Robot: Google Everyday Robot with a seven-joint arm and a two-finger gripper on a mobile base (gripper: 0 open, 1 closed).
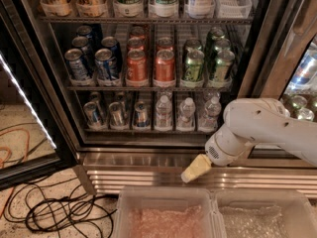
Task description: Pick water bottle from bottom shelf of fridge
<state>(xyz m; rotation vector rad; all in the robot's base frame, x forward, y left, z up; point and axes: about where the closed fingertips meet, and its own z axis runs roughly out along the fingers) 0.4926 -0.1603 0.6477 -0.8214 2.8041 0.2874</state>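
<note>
The fridge [148, 155] stands open with dark wire racks. On the bottom shelf [148, 129] stand three water bottles: one [163, 111] in the middle, one [186, 112] to its right and one [212, 111] at the far right. Silver-blue cans [116, 114] fill the left lanes of that shelf. My gripper [194, 168] is a pale yellowish tip on the white arm [262, 128]. It hangs in front of the steel base grille, below the bottles, touching none of them.
The rack above holds blue [94, 61], orange [151, 63] and green cans [205, 58]. Two clear plastic bins [208, 195] sit at the bottom edge. Black and orange cables [44, 209] lie on the floor at left. The glass door [29, 108] hangs open at left.
</note>
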